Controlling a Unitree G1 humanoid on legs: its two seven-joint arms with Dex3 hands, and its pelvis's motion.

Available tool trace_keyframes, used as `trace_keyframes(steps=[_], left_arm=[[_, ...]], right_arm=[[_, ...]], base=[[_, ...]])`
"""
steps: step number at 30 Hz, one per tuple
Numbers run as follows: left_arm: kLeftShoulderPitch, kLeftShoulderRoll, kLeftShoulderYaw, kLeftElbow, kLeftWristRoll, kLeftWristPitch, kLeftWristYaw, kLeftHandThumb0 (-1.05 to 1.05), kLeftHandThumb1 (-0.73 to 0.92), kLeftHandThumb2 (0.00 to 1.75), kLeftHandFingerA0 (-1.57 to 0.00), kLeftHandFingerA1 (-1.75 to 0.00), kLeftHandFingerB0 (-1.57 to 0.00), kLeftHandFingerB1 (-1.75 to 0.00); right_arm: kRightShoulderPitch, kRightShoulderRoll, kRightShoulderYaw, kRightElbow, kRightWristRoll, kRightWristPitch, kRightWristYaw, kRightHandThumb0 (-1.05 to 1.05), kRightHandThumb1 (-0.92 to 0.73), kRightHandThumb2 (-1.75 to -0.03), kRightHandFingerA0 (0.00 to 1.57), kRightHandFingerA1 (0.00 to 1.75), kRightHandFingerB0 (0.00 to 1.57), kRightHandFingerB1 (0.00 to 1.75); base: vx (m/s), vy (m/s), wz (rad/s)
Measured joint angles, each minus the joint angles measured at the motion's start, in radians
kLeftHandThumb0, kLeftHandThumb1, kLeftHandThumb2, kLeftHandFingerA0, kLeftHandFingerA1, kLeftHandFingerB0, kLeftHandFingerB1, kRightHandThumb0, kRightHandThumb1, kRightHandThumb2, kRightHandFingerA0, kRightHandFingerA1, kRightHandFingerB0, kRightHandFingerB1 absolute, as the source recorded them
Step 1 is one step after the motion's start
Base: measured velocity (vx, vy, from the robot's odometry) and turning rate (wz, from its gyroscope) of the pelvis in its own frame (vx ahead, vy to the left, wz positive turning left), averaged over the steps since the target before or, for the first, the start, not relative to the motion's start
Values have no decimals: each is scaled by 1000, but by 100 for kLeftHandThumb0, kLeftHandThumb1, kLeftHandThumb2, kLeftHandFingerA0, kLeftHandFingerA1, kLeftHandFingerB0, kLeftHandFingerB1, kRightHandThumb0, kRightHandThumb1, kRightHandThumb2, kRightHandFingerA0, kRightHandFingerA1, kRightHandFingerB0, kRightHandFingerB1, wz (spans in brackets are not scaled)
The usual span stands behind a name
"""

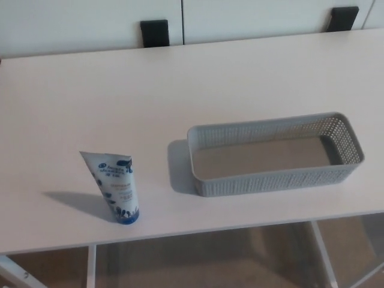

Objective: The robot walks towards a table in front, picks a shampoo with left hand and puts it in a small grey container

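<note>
The table (180, 90) is a pale pinkish white, plain all over. The tube (114, 180) is white with blue writing and little blue shapes on it. Its cap (128, 217) at the bottom is dark blue. The basket (270, 180) is grey, and its walls have rows of tiny holes, like a net. Inside, its bottom looks plain brownish grey. Two blocks (155, 33) behind the table are black. The wall (72, 21) is white. Under the table, the floor (210, 258) is brown and the table legs (91, 267) are white.
</note>
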Motion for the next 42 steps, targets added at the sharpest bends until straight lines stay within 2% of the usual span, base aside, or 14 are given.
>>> trace_keyframes(steps=[1, 8, 11, 12, 13, 14, 15, 18, 20, 25, 27, 29, 39, 42], left_arm=[[11, 1, -1, -12, 0, 0, -3, -49, 64, 79, -27, -42, -17, -37], [192, 12, 12, -212, -14, -7, -57, -57, 59, 80, -32, -45, -11, -36], [280, 10, 32, -346, -36, -7, -78, -59, 56, 78, -22, -43, -8, -35], [315, 9, 41, -396, -51, -7, -91, -51, 69, 60, -27, -33, -11, -26], [325, 9, 44, -410, -55, -7, -95, -28, 63, 109, 0, -47, 0, -49], [373, 7, 58, -476, -77, -7, -114, -28, 63, 109, 0, -47, 0, -49], [399, 7, 67, -514, -91, -9, -127, -41, 70, 64, -14, -32, -4, -18], [481, 7, 107, -643, -138, -15, -166, -53, 44, 80, 0, -25, 0, -20], [526, 7, 137, -729, -170, -14, -187, -38, 58, 66, 0, -14, 0, -3], [584, 8, 220, -954, -254, -14, -218, -41, 62, 58, 0, -13, 0, -1], [585, 15, 249, -1030, -278, -14, -222, -54, 42, 77, 0, -26, 0, -16], [568, 30, 280, -1104, -300, -13, -221, -46, 56, 65, -3, -25, 0, -13], [183, 143, 336, -1293, -383, 70, -180, -49, 51, 75, -1, -32, -1, -17], [76, 142, 305, -1203, -374, 97, -170, -49, 59, 58, -1, -31, 0, -20]], right_arm=[[1, 0, 1, 2, -1, -1, -1, -12, -59, -57, 68, 53, 50, 44], [31, 0, 3, 18, -9, -12, -7, -10, -62, -57, 67, 53, 49, 45], [34, 0, 4, 19, -9, -12, -7, -11, -63, -58, 65, 52, 48, 44], [34, 0, 3, 18, -9, -13, -7, -11, -63, -58, 65, 52, 49, 44], [34, 0, 3, 18, -9, -13, -7, -9, -62, -57, 65, 53, 48, 44], [34, 0, 3, 18, -9, -13, -7, -9, -62, -57, 65, 53, 48, 44], [34, 0, 3, 18, -9, -13, -7, -10, -62, -57, 66, 54, 49, 44], [33, 1, 1, 18, -9, -13, -7, -13, -60, -59, 66, 55, 48, 46], [33, 1, 1, 18, -9, -13, -7, -9, -61, -57, 67, 54, 49, 45], [33, 1, 1, 18, -9, -13, -7, -11, -62, -57, 68, 53, 49, 44], [33, 1, 1, 18, -9, -13, -7, -12, -61, -59, 67, 55, 49, 46], [32, 1, -2, 18, -9, -13, -7, -10, -61, -57, 68, 53, 49, 44], [26, -2, -23, 26, -9, -13, -8, -13, -61, -57, 70, 52, 51, 44], [26, -5, -21, 27, -11, -14, -10, -11, -61, -57, 70, 54, 51, 44]], base=[[0, 0, 0], [0, 0, 0], [0, 0, 0], [0, 0, 0], [0, 0, 0], [0, 0, 0], [0, 0, 0], [0, 0, 0], [0, 0, 0], [0, 0, 0], [0, 0, 0], [0, 0, 0], [0, 0, 0], [0, 0, 0]])
